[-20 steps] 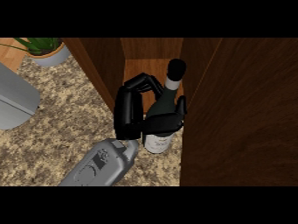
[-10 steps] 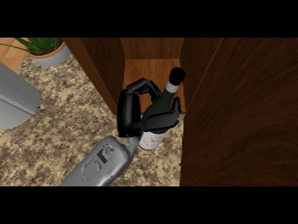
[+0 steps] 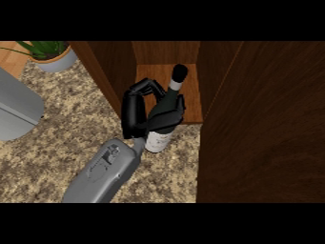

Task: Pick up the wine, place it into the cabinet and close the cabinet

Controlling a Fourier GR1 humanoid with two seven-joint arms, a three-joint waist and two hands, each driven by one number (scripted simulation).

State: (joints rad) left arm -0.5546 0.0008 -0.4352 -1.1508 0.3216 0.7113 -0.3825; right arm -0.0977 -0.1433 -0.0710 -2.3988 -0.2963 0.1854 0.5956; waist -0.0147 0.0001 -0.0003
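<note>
The wine bottle [image 3: 159, 138] is dark with a white label and a black cap. It hangs tilted at the mouth of the wooden cabinet [image 3: 166, 53], its neck leaning in over the cabinet's floor [image 3: 191, 107] and its base over the counter. My left hand [image 3: 135, 114] is shut on the bottle's body from the left, with fingers curled over its shoulder. The grey forearm comes up from the lower left. The cabinet's door [image 3: 270, 128] stands open at the right. My right hand does not show.
A speckled stone counter [image 3: 52, 157] lies in front of the cabinet. A grey appliance [image 3: 6, 105] stands at the left edge. A potted plant [image 3: 51, 55] sits at the back left. The open door fills the right side of the view.
My left hand has carried the bottle a little farther forward and to the left, toward the cabinet's opening. The door has not moved.
</note>
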